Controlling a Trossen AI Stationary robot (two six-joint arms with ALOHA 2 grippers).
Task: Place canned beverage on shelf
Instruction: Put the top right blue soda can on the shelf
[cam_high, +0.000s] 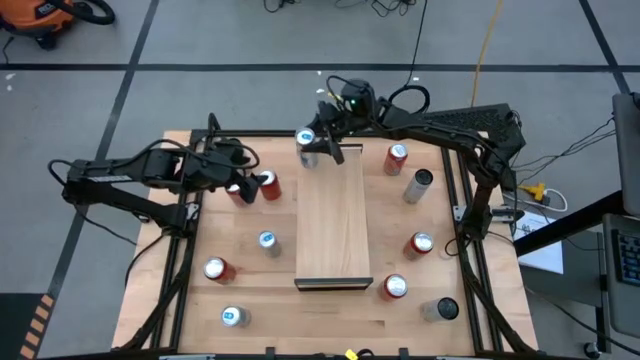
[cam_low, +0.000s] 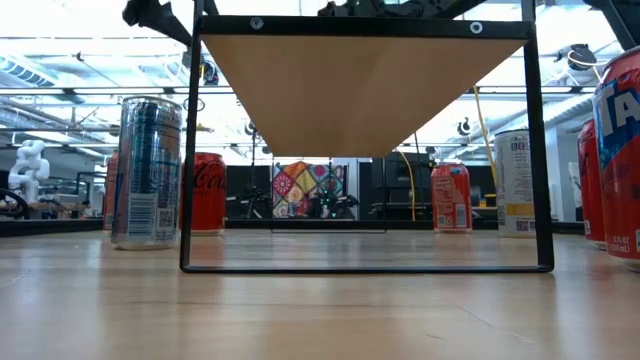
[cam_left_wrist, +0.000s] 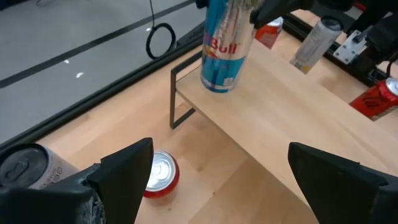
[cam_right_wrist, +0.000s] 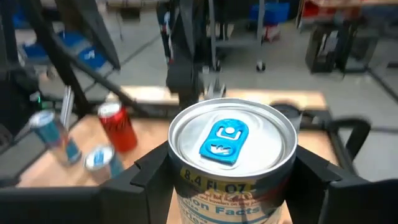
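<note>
The right gripper (cam_high: 318, 143) clasped the upright can (cam_left_wrist: 225, 46) just over the shelf's (cam_high: 335, 225) far end, its base touching or nearly so.

I see a pale wooden worktop (cam_high: 340, 325) carrying a raised shelf (cam_high: 335, 235) on a dark frame at its centre. I count 1 blue-and-silver can (cam_high: 306, 143) upright at the shelf's far corner. About 10 more cans stand directly on the worktop, spread on both sides of the shelf.
</note>
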